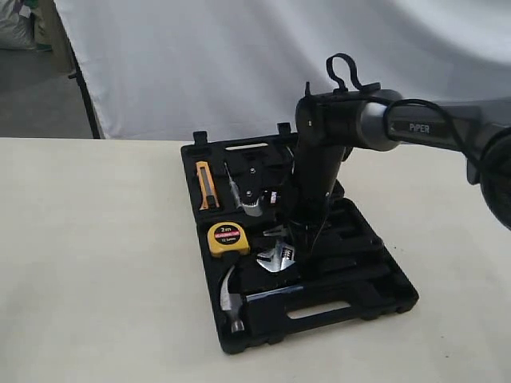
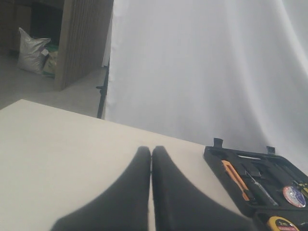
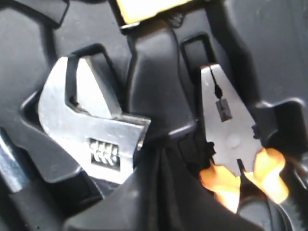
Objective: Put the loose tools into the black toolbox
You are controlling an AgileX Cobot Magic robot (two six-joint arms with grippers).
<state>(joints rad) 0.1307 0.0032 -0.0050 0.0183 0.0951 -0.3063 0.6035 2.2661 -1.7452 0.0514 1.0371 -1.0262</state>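
The black toolbox [image 1: 359, 307] lies open on the table. In its near half the claw hammer [image 1: 232, 299] rests at the front left. The silver adjustable wrench [image 1: 276, 258] lies in a recess beside it, its head large in the right wrist view [image 3: 91, 130]. The small tape roll [image 1: 254, 201] with its coloured label [image 2: 294, 196] sits in the far half. My right gripper [image 3: 162, 155] is shut with nothing in it, its tips on the black ridge between the wrench head and the pliers. My left gripper [image 2: 151, 150] is shut and empty over the bare table, left of the case.
The yellow tape measure [image 1: 227, 237] sits in the near half's back-left corner. An orange utility knife [image 1: 207, 185] lies in the far half. Orange-handled pliers [image 3: 228, 127] sit in their recess right by my right fingertips. A white backdrop hangs behind the table.
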